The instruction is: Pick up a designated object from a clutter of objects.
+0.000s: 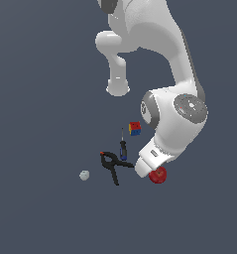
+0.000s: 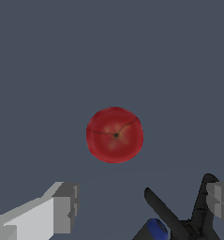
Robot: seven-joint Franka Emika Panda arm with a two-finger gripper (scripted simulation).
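The round glossy red apple (image 2: 115,135) lies on the dark floor, seen from above with its stem pit showing. My gripper (image 2: 141,206) is open and hovers over it, with nothing between the pale fingers (image 2: 62,208). The apple sits ahead of the fingertips, not between them. In the exterior view the white hand (image 1: 152,158) covers part of the apple (image 1: 158,175). The rest of the clutter lies to the exterior view's left of it.
A black spring clamp (image 1: 112,166) lies right beside the hand, also at the wrist view's edge (image 2: 179,218). A dark blue-handled screwdriver (image 1: 123,148), a red-blue-yellow cube (image 1: 135,129) and a tiny pale ball (image 1: 84,175) lie further off.
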